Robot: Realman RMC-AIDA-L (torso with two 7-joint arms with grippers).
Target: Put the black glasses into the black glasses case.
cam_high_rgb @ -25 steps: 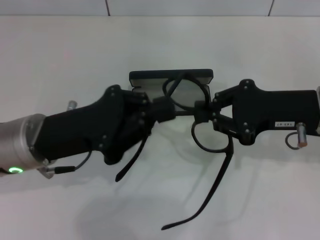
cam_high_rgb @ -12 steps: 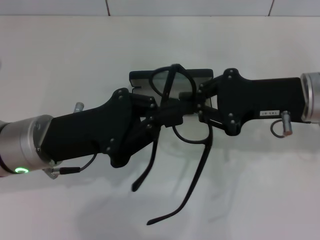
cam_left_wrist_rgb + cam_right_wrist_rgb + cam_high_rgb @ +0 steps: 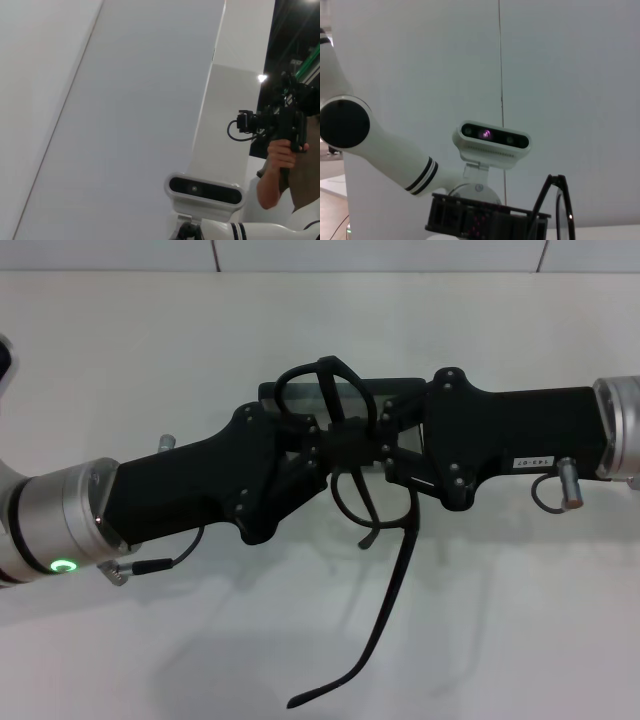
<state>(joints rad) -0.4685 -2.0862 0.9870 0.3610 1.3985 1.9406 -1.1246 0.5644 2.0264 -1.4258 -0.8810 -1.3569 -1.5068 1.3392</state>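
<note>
In the head view the black glasses (image 3: pixel 403 555) hang in the air between my two grippers, turned nearly on edge, with one long temple arm trailing down toward me. My left gripper (image 3: pixel 335 445) comes in from the left and is shut on the frame. My right gripper (image 3: pixel 380 448) comes in from the right and is shut on the frame right beside it. The black glasses case (image 3: pixel 395 388) lies on the white table just behind them, mostly hidden by the grippers and the upper lens. The right wrist view shows part of the glasses (image 3: pixel 566 210).
The white table (image 3: pixel 150 360) runs back to a tiled wall. The wrist views show the wall, parts of my arms with their cameras, part of the glasses and a person holding a camera (image 3: pixel 280 125).
My right gripper has moved a little left and my left gripper a little right, both still shut at the frame. The glasses have turned more on edge in front of the case.
</note>
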